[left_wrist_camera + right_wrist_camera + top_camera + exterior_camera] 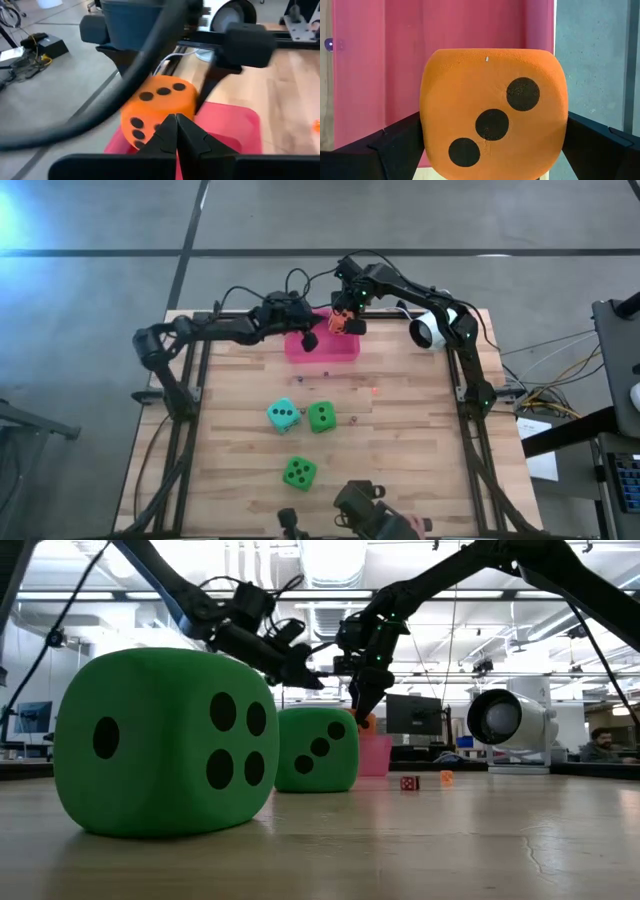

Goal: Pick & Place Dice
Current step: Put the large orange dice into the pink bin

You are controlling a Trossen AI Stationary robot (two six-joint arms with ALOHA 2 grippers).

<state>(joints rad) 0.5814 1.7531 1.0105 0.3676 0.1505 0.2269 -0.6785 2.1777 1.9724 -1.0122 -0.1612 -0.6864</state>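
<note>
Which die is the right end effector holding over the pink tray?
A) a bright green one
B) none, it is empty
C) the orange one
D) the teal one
C: the right wrist view shows the orange die clamped between the right end effector's fingers above the pink tray, while the teal die and both green dice sit on the table.

Orange die (492, 112) – clamped betw right gripper (344, 318) fingers, three-pip face showing. Teal die (283, 415) and two green dice (321, 417) (299, 472) – on table, well apart from it.
</note>
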